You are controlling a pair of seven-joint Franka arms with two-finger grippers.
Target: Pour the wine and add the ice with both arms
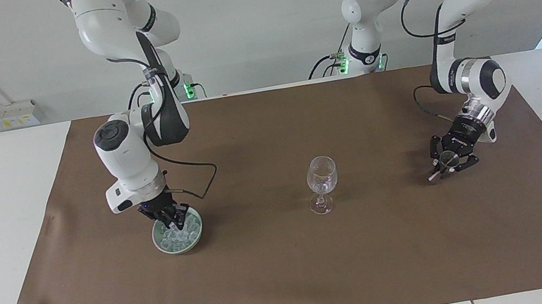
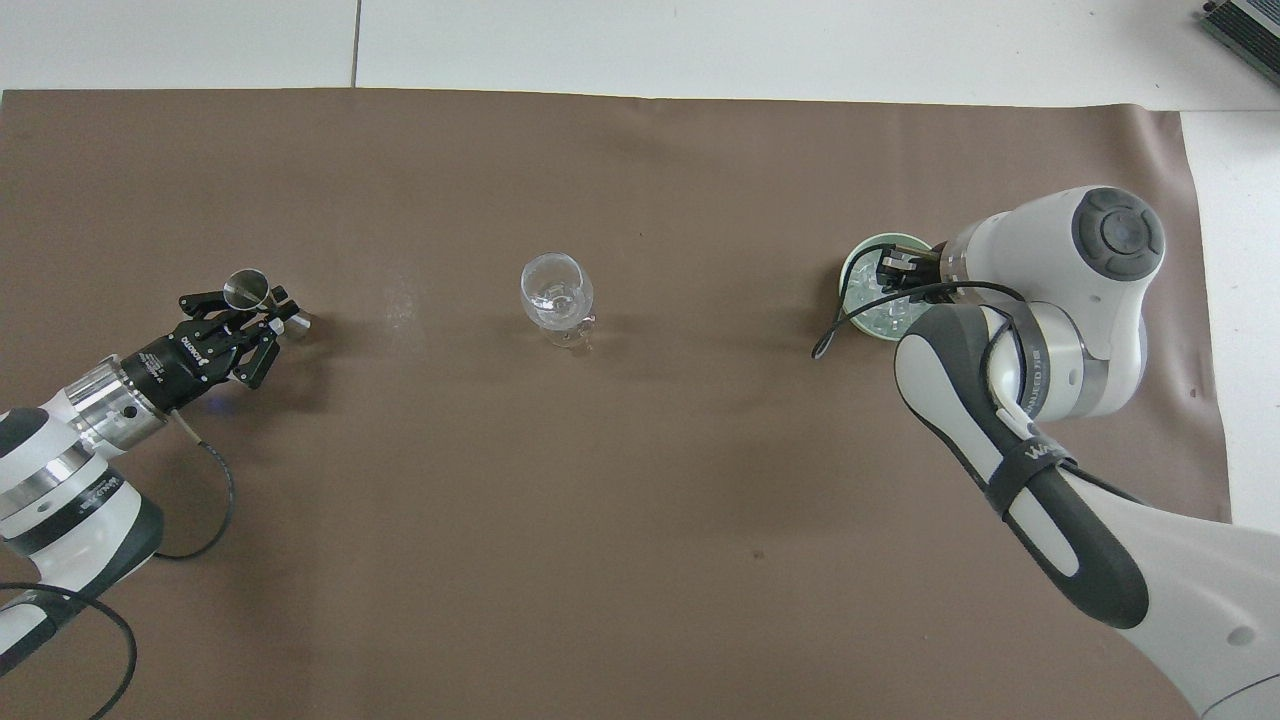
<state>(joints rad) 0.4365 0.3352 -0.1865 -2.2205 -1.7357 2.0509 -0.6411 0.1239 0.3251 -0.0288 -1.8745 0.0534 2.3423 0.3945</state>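
Ice [image 1: 180, 235] lies heaped as small clear cubes in a pale green bowl [image 1: 161, 246] on the brown mat [image 1: 291, 275], toward the right arm's end of the table.

Facing view:
- The right gripper [image 1: 177, 224] points straight down into the bowl, with its fingertips among the upper cubes. The fingers are drawn together; whether a cube sits between them cannot be determined.
- A stemmed glass [image 1: 322, 182] stands upright near the middle of the mat, well apart from the bowl. Clear contents show in the lower part of its cup.
- The left gripper [image 1: 444, 167] hangs low over the mat toward the left arm's end, well apart from the glass. Its fingers are clamped on a small metal jigger [image 1: 435, 177], which is tilted, one end angled down toward the mat.
- Black cables run along both white arms.

Overhead view:
- The right arm's wrist covers part of the bowl [image 2: 862, 256]. The ice [image 2: 885, 318] shows at the bowl's uncovered part, beside the right gripper [image 2: 893, 272].
- The glass [image 2: 556, 292] stands between the two grippers.
- The left gripper [image 2: 250, 318] comes in from the left arm's end, with the jigger [image 2: 247, 290] held at its tip; one open metal cone faces upward.
- The mat [image 2: 600, 500] covers most of the white table [image 2: 700, 40].
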